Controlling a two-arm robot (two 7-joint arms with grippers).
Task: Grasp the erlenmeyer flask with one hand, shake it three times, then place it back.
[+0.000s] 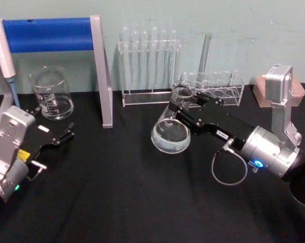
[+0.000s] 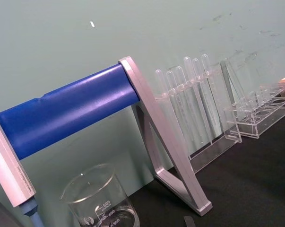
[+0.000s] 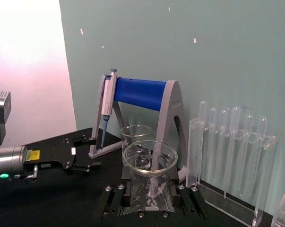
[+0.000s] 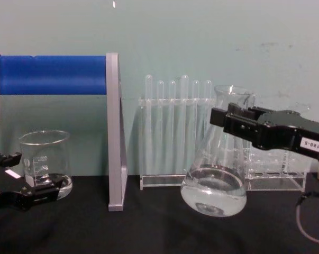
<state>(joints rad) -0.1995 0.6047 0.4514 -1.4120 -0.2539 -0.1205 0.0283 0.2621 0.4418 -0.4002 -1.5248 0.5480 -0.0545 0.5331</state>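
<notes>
Blue-barred stand (image 2: 71,111), glass beaker (image 2: 97,198), test tubes (image 2: 185,101)

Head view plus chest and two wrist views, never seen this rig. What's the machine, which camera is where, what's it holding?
It is a robot with two arms, each ending in a black gripper. The head view looks down from above and the chest view looks across the table. Each wrist view rides on one arm. On the black table stand a glass beaker, a blue-bar stand and clear test tube racks. The right gripper is clamped on the neck of the erlenmeyer flask and holds it tilted. The left gripper sits low near the beaker, open and holding nothing.
</notes>
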